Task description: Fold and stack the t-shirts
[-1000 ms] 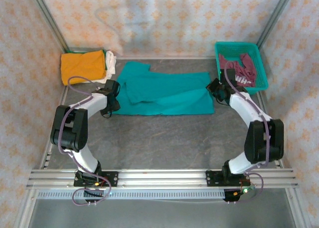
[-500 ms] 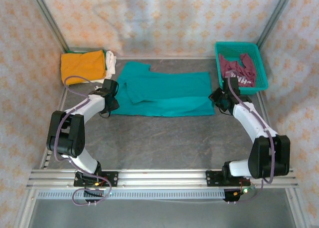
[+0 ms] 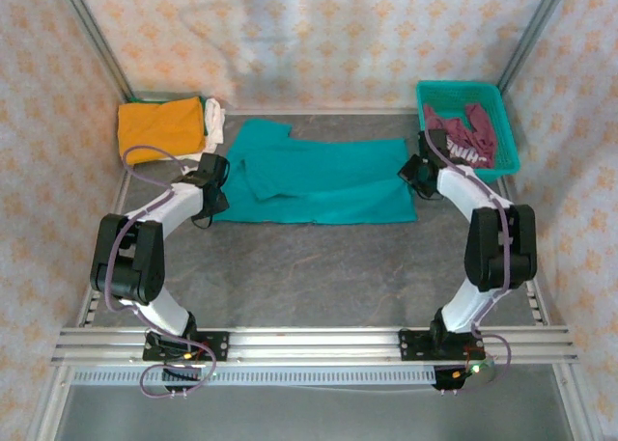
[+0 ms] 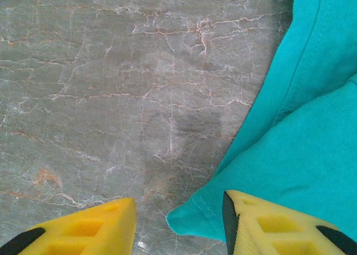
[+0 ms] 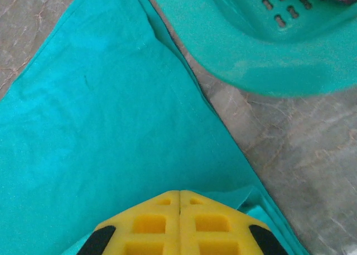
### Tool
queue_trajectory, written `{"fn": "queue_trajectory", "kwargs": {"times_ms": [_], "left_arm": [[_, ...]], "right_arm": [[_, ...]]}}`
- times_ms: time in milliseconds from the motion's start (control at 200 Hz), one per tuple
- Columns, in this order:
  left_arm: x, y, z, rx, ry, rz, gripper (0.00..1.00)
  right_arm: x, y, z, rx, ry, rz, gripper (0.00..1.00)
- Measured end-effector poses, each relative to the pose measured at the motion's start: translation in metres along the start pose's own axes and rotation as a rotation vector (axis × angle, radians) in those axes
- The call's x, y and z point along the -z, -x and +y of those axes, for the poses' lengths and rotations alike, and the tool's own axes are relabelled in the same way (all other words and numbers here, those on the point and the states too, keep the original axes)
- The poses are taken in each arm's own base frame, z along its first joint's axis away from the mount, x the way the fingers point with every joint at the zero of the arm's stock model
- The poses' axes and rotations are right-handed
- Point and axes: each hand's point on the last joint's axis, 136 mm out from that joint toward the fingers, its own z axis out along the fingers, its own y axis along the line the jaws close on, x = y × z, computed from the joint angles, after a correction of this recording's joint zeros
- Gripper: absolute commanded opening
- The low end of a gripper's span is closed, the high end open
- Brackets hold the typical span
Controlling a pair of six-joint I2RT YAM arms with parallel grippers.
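Left claw (image 4: 178,206) is released, jaws partly open, low over the table (image 4: 111,87) at the near-left corner of the teal t-shirt (image 3: 323,180). One finger (image 4: 103,227) is over bare tabletop. The other finger (image 4: 268,224) is over the cloth, and the hemmed corner pokes into the gap between them. I can't tell whether it touches the fabric. Right claw (image 5: 179,198) is clenched, pads meeting flush, and hovers over the right end of the same shirt, just beside the teal basket (image 5: 262,71). A small fold of cloth bunches up next to the pads, but I can't see whether any fabric is actually pinched. The teal shirt lies flat mid-table between my two arms, long axis left to right, with a sleeve section folded over near its left end. The orange t-shirt (image 3: 161,127) is folded in the far-left corner. The white t-shirt (image 3: 217,121) shows at its right edge, touching it. The maroon t-shirt (image 3: 462,137) is crumpled inside the basket at far right, with some white lettering visible.
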Motion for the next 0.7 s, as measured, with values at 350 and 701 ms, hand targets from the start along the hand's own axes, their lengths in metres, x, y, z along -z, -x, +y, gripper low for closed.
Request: {"fn": "queue_trajectory", "kwargs": {"times_ms": [350, 701], "left_arm": [[-0.007, -0.001, 0.002, -0.012, 0.036, 0.015, 0.45], [0.015, 0.018, -0.015, -0.011, -0.028, -0.037, 0.45]], "right_arm": [[-0.017, 0.016, -0.002, 0.031, -0.070, -0.029, 0.34], [0.023, -0.002, 0.036, 0.155, -0.020, -0.089, 0.19]]}}
